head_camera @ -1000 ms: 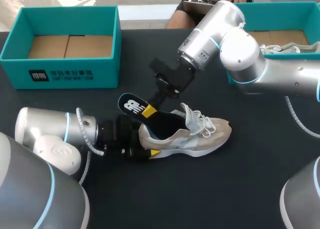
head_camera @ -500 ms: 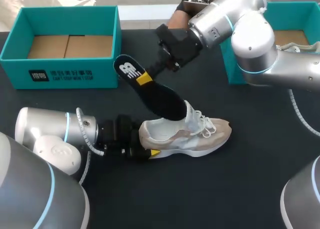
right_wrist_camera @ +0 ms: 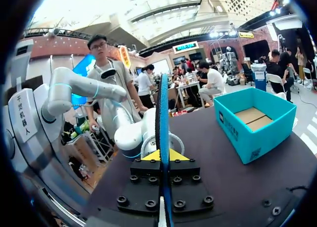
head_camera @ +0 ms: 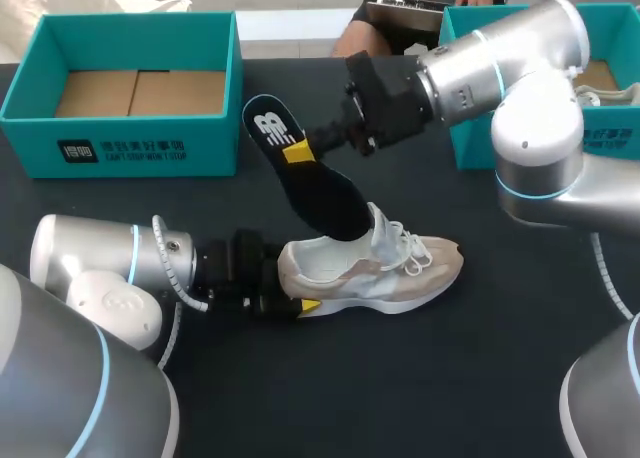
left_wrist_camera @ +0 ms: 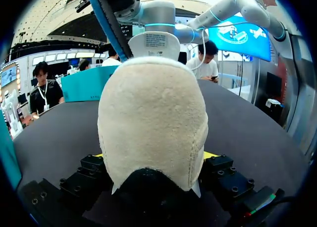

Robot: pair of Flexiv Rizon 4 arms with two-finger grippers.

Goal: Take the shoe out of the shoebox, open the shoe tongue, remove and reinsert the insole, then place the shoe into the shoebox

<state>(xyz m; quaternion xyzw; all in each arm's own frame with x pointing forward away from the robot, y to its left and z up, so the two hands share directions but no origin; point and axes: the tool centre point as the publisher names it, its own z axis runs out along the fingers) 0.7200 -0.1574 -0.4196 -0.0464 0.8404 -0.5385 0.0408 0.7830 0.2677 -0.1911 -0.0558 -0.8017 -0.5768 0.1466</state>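
A beige sneaker (head_camera: 390, 268) stands upright on the black table, and its heel (left_wrist_camera: 153, 123) fills the left wrist view. My left gripper (head_camera: 285, 293) is clamped on that heel, a yellow tip showing on each side. The black insole (head_camera: 310, 183) with a white logo hangs slanted above the shoe, its toe end down by the shoe's opening. My right gripper (head_camera: 300, 150) is shut on the insole near its heel end. The right wrist view shows the insole (right_wrist_camera: 163, 133) edge-on between the closed right gripper (right_wrist_camera: 163, 155). The empty teal shoebox (head_camera: 140, 143) stands at the back left.
A second teal box (head_camera: 610, 133) at the back right holds another pale shoe (head_camera: 590, 93), partly behind my right arm. In the right wrist view the empty shoebox (right_wrist_camera: 255, 123) stands beyond and to one side of the gripper. Bare table lies in front of the sneaker.
My right gripper has risen and moved right, pulling the insole up out of the shoe. The left gripper and the sneaker have stayed put.
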